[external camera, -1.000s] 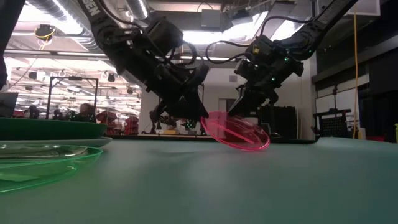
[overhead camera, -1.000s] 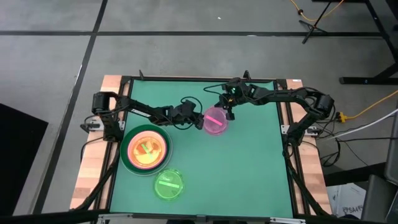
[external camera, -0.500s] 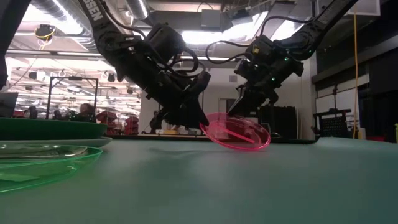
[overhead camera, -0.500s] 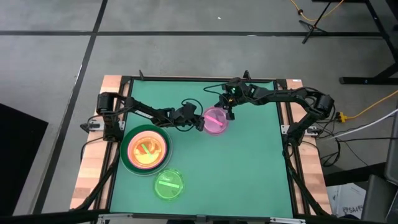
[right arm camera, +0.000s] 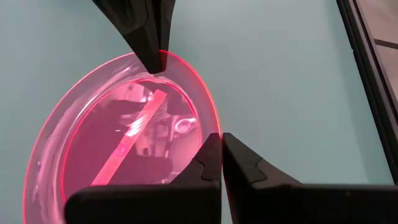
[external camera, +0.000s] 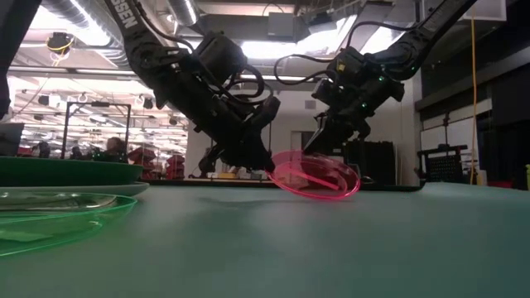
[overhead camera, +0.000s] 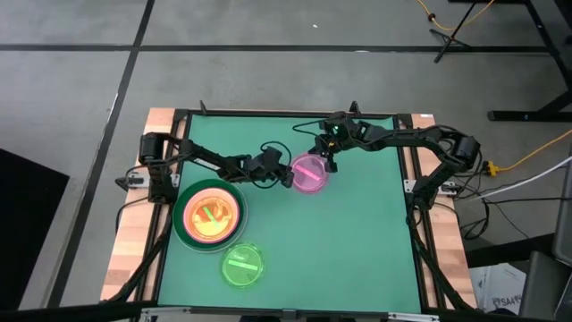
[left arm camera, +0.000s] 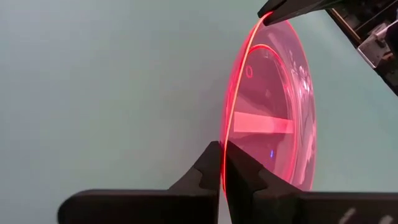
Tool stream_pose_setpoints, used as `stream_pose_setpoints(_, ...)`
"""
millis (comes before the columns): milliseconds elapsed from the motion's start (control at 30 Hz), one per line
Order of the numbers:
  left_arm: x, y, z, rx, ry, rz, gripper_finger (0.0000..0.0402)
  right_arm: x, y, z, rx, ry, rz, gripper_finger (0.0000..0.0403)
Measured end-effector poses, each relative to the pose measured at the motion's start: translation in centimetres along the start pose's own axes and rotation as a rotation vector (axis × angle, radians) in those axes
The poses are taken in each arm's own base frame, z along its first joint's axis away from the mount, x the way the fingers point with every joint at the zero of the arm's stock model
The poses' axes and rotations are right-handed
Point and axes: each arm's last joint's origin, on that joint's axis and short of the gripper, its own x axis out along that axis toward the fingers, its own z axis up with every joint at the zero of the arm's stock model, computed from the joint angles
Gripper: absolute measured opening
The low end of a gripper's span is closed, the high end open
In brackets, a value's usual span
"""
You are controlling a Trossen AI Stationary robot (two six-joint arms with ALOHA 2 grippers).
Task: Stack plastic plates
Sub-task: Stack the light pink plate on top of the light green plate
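A: What had changed around the pink plate point(overhead camera: 310, 173)?

B: The left gripper point(left arm camera: 221, 167) had closed. A second before, its fingers stood apart at the plate's rim on the stack side; now they were pinched on that rim. The right gripper point(right arm camera: 221, 149) had not altered: it was clamped on the opposite rim, as before.

A: So both arms had the plate?

B: Yes, one at each edge. The plate hung tilted, its lower edge at or just above the mat point(overhead camera: 357, 233); whether it touched could not be told.

A: And the rest?

B: The stack point(overhead camera: 210, 213), dark green at the bottom with an orange plate uppermost, lay beyond the left gripper from the pink plate. A lime plate point(overhead camera: 242, 265) lay alone just in front of the stack, about as far from the pink one.

A: What did it mean for the job?

B: Probably a handover. With the left grip made, the right could likely let go, and the left arm could carry the plate to the stack.
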Motion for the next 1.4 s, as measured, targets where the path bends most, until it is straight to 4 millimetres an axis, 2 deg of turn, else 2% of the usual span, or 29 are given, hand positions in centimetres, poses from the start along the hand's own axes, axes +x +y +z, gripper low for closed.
stream_pose_setpoints(133, 0.0, 0.0, 0.0, 0.000, 0.000, -0.001, 0.0003, 0.0, 0.0, 0.0, -0.007, 0.000, 0.001, 0.0011)
stream_pose_setpoints(333, 0.0, 0.0, 0.0, 0.000, -0.001, -0.003, 0.0002, 0.0, 0.0, 0.0, -0.008, 0.000, 0.000, 0.0066)
stream_pose_setpoints(467, 0.0, 0.0, 0.0, -0.001, 0.000, -0.005, 0.0001, 0.0, -0.1, 0.1, -0.027, 0.001, -0.001, 0.0085)
stream_pose_setpoints(567, -0.1, -0.1, 0.1, -0.002, 0.002, -0.016, 0.0001, -0.8, -0.5, 0.5, -0.067, 0.013, -0.003, 0.0085)
stream_pose_setpoints(733, -0.2, -0.3, 0.1, 0.004, 0.024, -0.038, 0.0000, -2.9, -1.9, 2.5, -0.119, 0.035, -0.039, 0.0076)
stream_pose_setpoints(1000, -0.4, -0.4, 0.4, 0.029, 0.029, -0.066, 0.0000, -5.6, -3.1, 4.9, -0.190, 0.165, -0.100, 0.0076)
stream_pose_setpoints(1233, -1.6, -1.2, 1.4, 0.072, 0.031, -0.139, 0.0000, -6.6, -3.5, 5.8, -0.235, 0.274, -0.159, 0.0076)
stream_pose_setpoints(1400, -3.5, -2.1, 2.8, 0.135, 0.054, -0.234, 0.0000, -6.7, -3.7, 5.7, -0.237, 0.309, -0.192, 0.0076)
